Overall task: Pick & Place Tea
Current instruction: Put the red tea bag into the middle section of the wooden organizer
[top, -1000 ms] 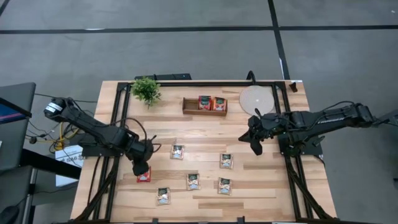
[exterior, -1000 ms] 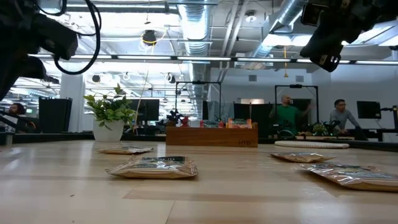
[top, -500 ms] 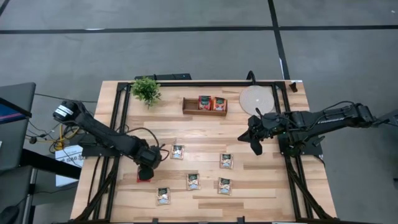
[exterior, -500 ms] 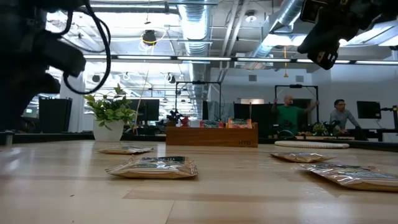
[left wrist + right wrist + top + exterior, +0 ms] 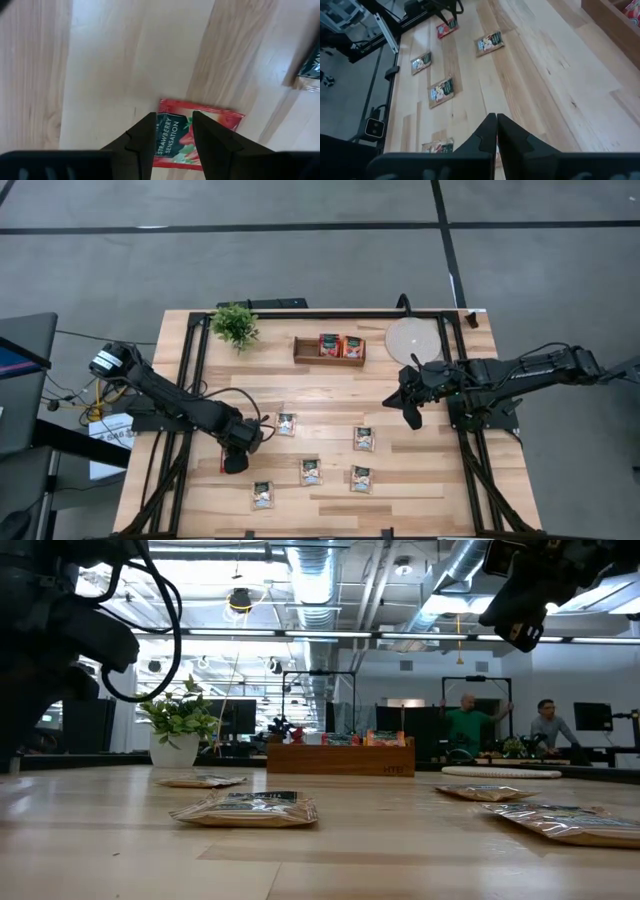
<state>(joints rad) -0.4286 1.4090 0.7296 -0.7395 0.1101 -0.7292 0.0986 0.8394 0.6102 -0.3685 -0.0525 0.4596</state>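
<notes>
Red strawberry sachet [image 5: 192, 131] lies flat on the desk [image 5: 330, 395] near the left edge, the left tool [image 5: 172, 137] poised over it, fingers parted, gripping nothing. Two sachets [image 5: 340, 346] already sit in the wooden tray [image 5: 303, 357]; five pale sachets [image 5: 311, 471] remain loose. Right tool [image 5: 413, 419] waits shut, empty.

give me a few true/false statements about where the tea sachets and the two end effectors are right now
1. The left end effector is open above a red sachet. True.
2. The right end effector grips a sachet. False: it is shut on nothing, held above the table.
3. The wooden tray holds two sachets. True.
4. The round disc has a sachet on it. False: it is bare.
5. The plant stands inside the tray. False: it stands apart at the table's far left corner.
</notes>
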